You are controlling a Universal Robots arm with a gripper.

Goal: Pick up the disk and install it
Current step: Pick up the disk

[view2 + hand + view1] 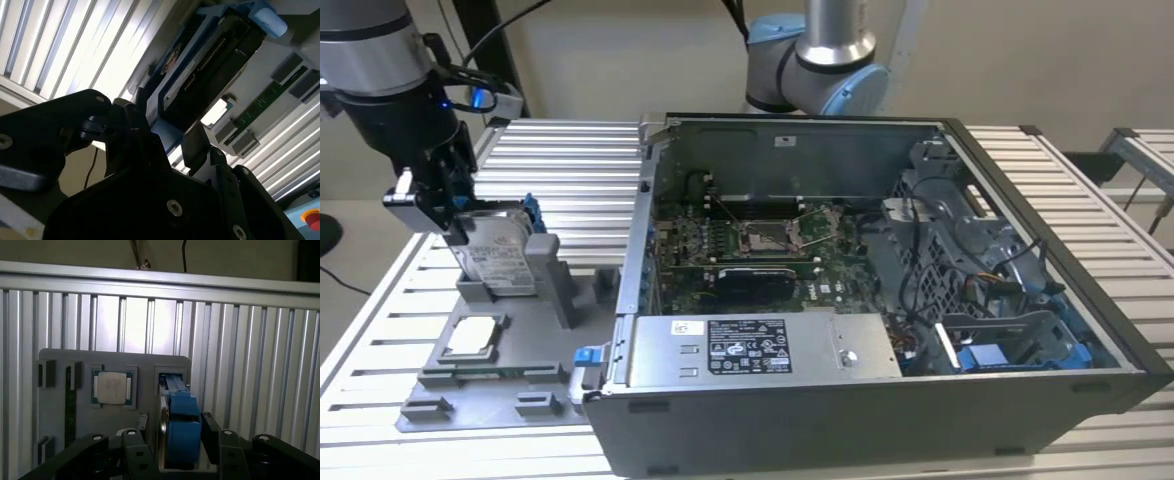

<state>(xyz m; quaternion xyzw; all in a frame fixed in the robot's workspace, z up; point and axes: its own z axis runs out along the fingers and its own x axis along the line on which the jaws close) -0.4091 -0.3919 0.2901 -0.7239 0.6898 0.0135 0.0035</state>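
I have the end effector (444,210) at the exterior view's left, down at the upper edge of the disk (503,257). The disk stands on edge, leaning slightly, in a slot of the grey holder tray (480,398) on the ribbed aluminium counter (574,160). In the first wrist view its blue carrier (182,427) sits within the end effector, and the end effector is releasing it. A square processor chip (471,336) lies flat in the tray, near the disk. Toward the exterior view's right, the open computer case (881,425) rests on the counter. Its motherboard (747,240) is exposed, and the power supply (754,345) runs along the case's near side.
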